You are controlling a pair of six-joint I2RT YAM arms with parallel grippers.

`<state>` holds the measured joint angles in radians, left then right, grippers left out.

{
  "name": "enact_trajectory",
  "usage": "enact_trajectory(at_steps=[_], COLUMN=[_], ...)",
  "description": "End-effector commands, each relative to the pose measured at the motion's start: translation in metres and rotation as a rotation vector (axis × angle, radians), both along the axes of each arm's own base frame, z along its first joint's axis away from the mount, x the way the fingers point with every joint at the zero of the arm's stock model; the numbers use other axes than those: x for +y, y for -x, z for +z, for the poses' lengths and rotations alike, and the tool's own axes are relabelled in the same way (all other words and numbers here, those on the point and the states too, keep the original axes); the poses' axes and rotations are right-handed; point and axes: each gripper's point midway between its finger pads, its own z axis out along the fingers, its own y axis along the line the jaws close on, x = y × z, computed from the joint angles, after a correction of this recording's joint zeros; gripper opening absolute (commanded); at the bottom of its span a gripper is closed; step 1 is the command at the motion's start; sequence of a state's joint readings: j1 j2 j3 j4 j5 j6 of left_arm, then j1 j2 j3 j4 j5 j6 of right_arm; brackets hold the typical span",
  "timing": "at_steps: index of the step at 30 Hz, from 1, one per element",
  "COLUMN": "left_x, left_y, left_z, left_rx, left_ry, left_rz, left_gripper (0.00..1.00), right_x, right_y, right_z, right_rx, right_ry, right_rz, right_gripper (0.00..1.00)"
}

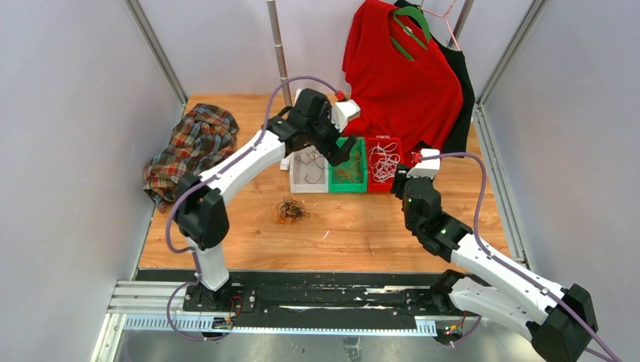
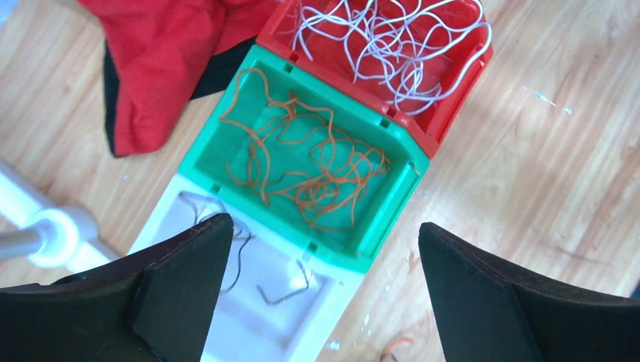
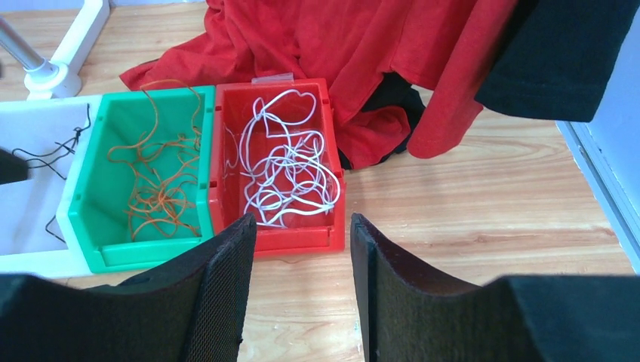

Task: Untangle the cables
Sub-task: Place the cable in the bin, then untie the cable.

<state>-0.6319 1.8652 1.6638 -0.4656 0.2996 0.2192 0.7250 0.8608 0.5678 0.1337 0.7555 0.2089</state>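
Top external view: a wooden bench (image 1: 377, 241) holds three small bins in a row toward the middle of its far edge. The white bin (image 1: 300, 181) holds a few black cables (image 1: 311, 162), the green bin (image 1: 361, 162) holds orange-brown cables (image 1: 347, 172), and the red bin (image 1: 370, 181) holds white cables (image 1: 383, 162). A small knot of orange-brown and black cables (image 1: 290, 210) lies alone on the bare wood, nearer the near edge than the bins and well apart from both grippers. The left gripper (image 2: 324, 230) hovers over the white and green bins, fingers wide apart and empty. The right gripper (image 3: 302, 220) hovers just on the near side of the red bin, fingers a little apart, holding nothing. A plaid shirt (image 1: 192, 147) is heaped at the left edge, and a red shirt (image 1: 400, 75) hangs over the far right corner. The sorting looks mostly done, with the knot on the bench left to separate. To do that well, one gripper should pin the knot while the other pinches a single outer loop of one colour and draws it out slowly, so the whole bundle does not lift.
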Motion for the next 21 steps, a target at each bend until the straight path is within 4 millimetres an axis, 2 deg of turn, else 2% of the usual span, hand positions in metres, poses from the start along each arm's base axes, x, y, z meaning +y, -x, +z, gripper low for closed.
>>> enact_trajectory(at_steps=[1,3,7,11,13,17,19,21], left_x=[0.043,0.07,0.124,0.163,0.173,0.192,0.2,0.204], left_y=[0.023,0.034,0.056,0.079,0.096,0.134,0.136,0.13], left_z=[0.032,0.03,0.009,-0.023,-0.039,-0.076,-0.091,-0.102], left_rx=[0.005,0.011,0.054,0.143,0.185,0.208,0.195,0.224], left_ry=[-0.042,-0.089,-0.151,-0.145,-0.158,-0.256,-0.309,-0.33], left_rz=[-0.023,-0.023,-0.005,0.027,-0.033,-0.26,-0.305,-0.272], left_gripper=[0.98,0.98,1.0,0.93,0.89,0.85,0.85,0.84], right_x=[0.005,0.011,0.025,0.037,0.042,0.051,0.053,0.055], right_y=[-0.007,-0.01,-0.017,-0.022,-0.024,-0.025,-0.025,-0.024], right_z=[0.018,0.019,0.011,0.004,0.0,-0.007,-0.011,-0.014], right_rx=[-0.018,-0.011,0.024,0.047,0.057,0.079,0.089,0.095], right_ry=[-0.02,-0.024,-0.023,-0.04,-0.047,-0.054,-0.056,-0.061], right_rz=[0.017,0.034,0.068,0.096,0.112,0.143,0.15,0.158], right_gripper=[0.49,0.49,0.49,0.49,0.48,0.47,0.45,0.44])
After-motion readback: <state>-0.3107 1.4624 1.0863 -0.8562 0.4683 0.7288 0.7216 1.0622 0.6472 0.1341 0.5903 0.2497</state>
